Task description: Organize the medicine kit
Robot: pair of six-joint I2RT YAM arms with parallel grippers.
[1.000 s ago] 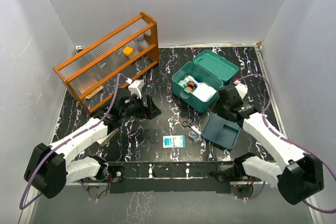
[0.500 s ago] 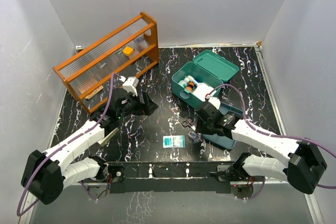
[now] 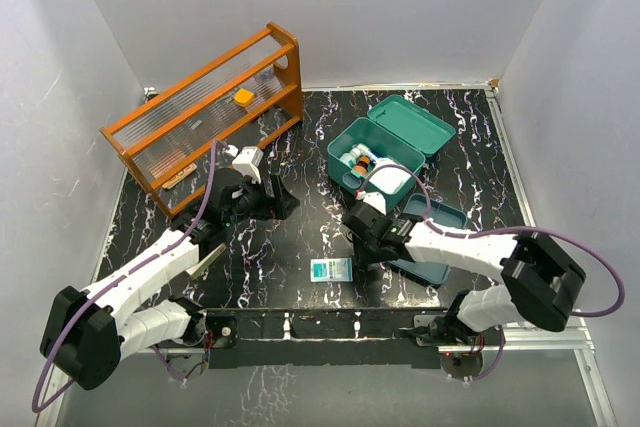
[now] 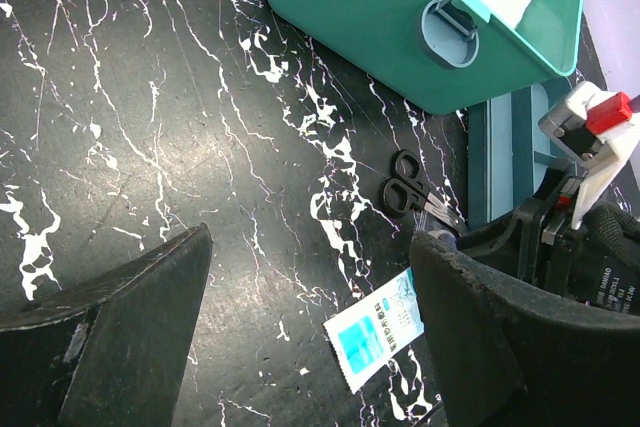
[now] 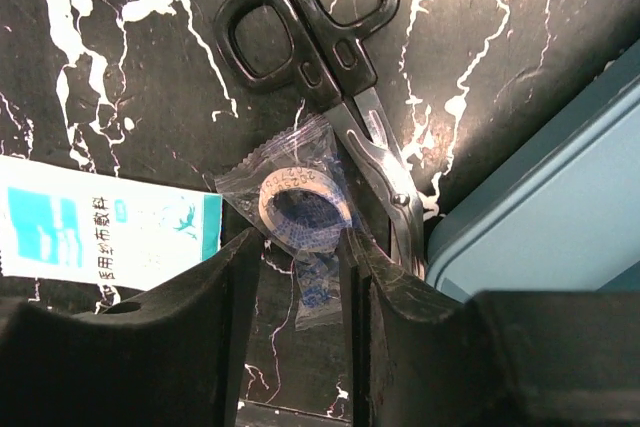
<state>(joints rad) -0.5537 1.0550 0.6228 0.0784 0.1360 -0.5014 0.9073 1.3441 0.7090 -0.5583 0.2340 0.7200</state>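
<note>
The medicine kit [image 3: 372,165] stands open on the far right part of the desk [image 3: 290,247], its lid tipped back, with small bottles and white packs already inside.

Just near of it, the right claw [image 5: 300,242] is down at the desk with its jaws narrowed. They straddle the tail of a clear packet holding a tape roll [image 5: 300,209]. A sliver of desk shows between the packet and one finger, so it does not look pinched yet. Touching the packet on its right lie the black-handled scissors [image 5: 335,77], their blades running in under the packet's edge. Just beyond the blades sits the rim of the blue-grey tray [image 5: 560,217]. On the packet's left a white-and-teal sachet [image 5: 100,232] lies flat, with its corner close to the claw.

Farther left, the left claw [image 4: 310,247] hangs above bare desk, spread wide and holding nothing. The orange rack [image 3: 210,112] stands in the far left corner.

I judge the job to be partly done. Some supplies are packed, but the tape packet, scissors and sachet lie outside the kit. The tray is out too, and the lid is open. The step in hand looks like picking up the tape packet. The scissors touch it, so they could be dragged along with it.
</note>
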